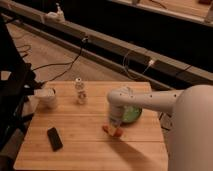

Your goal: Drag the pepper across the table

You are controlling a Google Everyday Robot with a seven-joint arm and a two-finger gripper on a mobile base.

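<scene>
The pepper (112,131) is a small red-orange thing lying on the light wooden table (85,150), just left of the green bowl (131,115). My gripper (114,126) reaches down from the white arm on the right and sits right on top of the pepper, hiding part of it. The arm covers much of the bowl.
A black phone-like slab (54,138) lies at the front left. A white cup (48,97) stands at the left edge, and a small clear bottle (80,91) stands behind the middle. Cables run over the floor behind the table.
</scene>
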